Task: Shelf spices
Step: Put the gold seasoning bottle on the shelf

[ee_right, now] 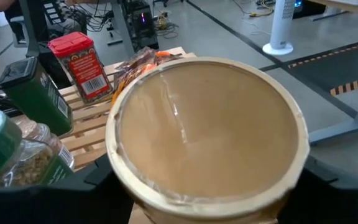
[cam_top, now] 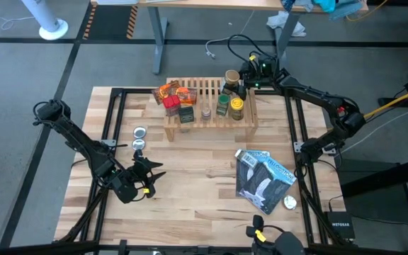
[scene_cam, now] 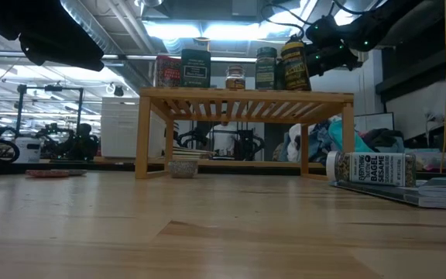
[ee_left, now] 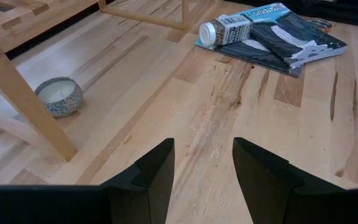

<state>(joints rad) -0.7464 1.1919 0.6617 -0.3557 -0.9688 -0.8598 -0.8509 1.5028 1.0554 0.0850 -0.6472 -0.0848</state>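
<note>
High view: butcher-block table (cam_top: pixel 190 191) on grey floor; slatted wood shelf (cam_top: pixel 211 117) far centre, jars and orange packets on it.

Low view: fallen jar (scene_cam: pixel 370 167) reads "BAGEL SESAME".

Left wrist: left gripper (ee_left: pixel 202 167) part-open, empty, near left.

Right wrist: right gripper (ee_right: pixel 210 186) clasps round tan-capped jar (ee_right: pixel 207 134) over shelf's far right.

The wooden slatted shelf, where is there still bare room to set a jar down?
On the light-wood slatted shelf, bare slats lie mid-rear, between the orange crinkly packets and the tan-capped jar that the right gripper holds. The front row is crowded, red-capped jar through yellow-capped jar.
</note>
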